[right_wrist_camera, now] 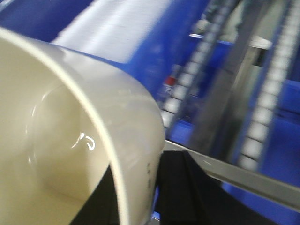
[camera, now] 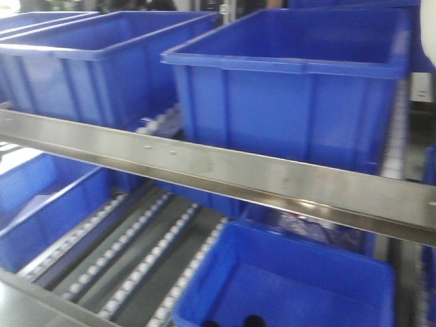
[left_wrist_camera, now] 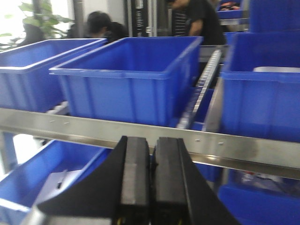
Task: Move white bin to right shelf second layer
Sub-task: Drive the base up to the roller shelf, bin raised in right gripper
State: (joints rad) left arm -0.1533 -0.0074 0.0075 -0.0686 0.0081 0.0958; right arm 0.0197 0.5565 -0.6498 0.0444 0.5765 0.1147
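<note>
Steel roller shelving [camera: 272,180] carries blue crates [camera: 293,88]. My right claw [right_wrist_camera: 133,199] is clamped on the white bin [right_wrist_camera: 70,140] at its wall; my left claw [left_wrist_camera: 151,176] is pressed together.

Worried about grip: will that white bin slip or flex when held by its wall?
Probably slippery: the white bin looks smooth and glossy. Likely light, as its visible inside is empty. The thin wall may flex slightly where the right gripper pinches it.

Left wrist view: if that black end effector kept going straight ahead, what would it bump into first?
Probably the steel front bar of the shelf, right ahead of the closed left end effector; the blue crate sits just behind it. Depth is hard to judge.
</note>
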